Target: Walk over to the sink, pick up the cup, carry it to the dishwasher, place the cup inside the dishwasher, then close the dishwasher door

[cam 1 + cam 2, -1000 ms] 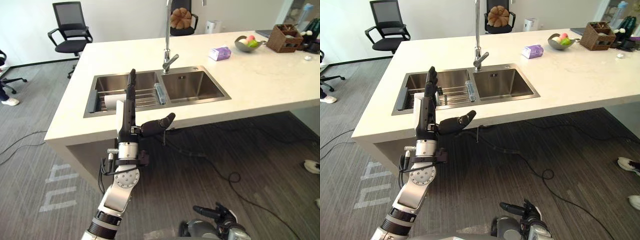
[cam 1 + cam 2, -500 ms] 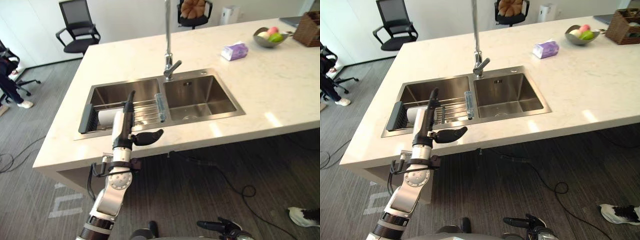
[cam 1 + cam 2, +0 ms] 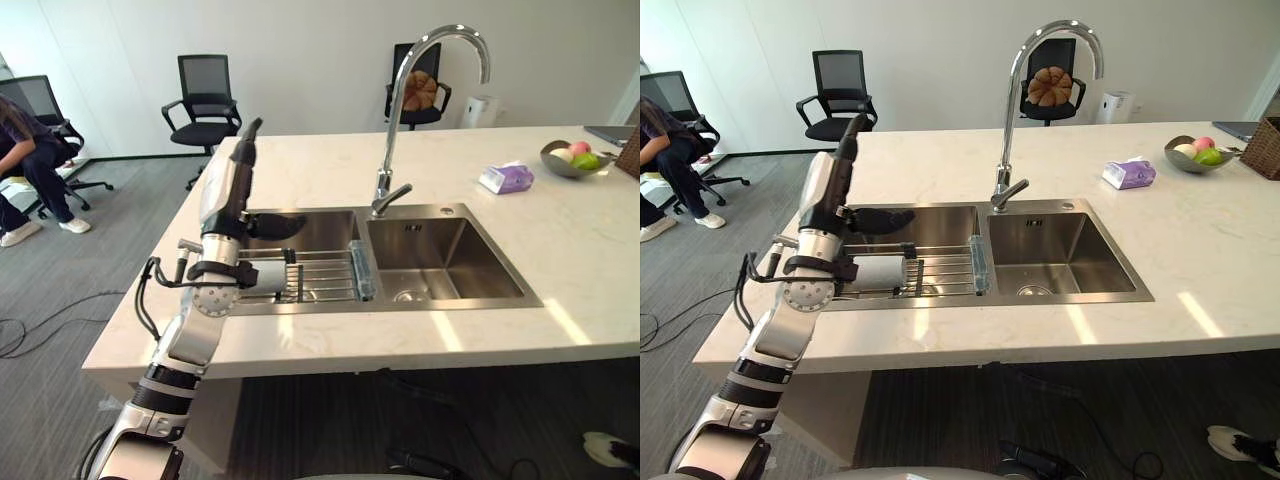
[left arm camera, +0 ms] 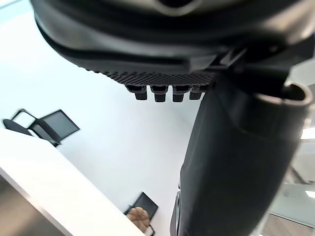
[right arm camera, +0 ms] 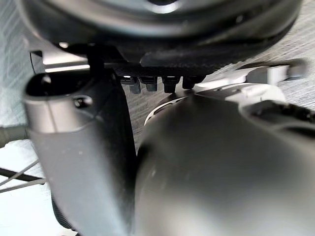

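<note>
No legible text or labels

Pale marble counter (image 3: 420, 345) is seen across the middle of the scene. Chrome gooseneck faucet (image 3: 381, 192) is mounted upright near its centre. Wire rack (image 3: 325, 275) is set low, just in front and to the left of the faucet. Purple tissue pack (image 3: 506, 178) is laid on the counter to the right. Fruit bowl (image 3: 572, 158) is placed further right, and wicker basket (image 3: 1270, 145) is cut off at the edge. Black mesh chair (image 3: 205, 95) is parked behind the counter. Second chair (image 3: 1070, 50) is loaded with a round brown cushion (image 3: 1045, 86). White floor unit (image 3: 482, 110) is stood beside it. Seated person (image 3: 25, 150) is seen far left on grey carpet (image 3: 60, 290).
</note>
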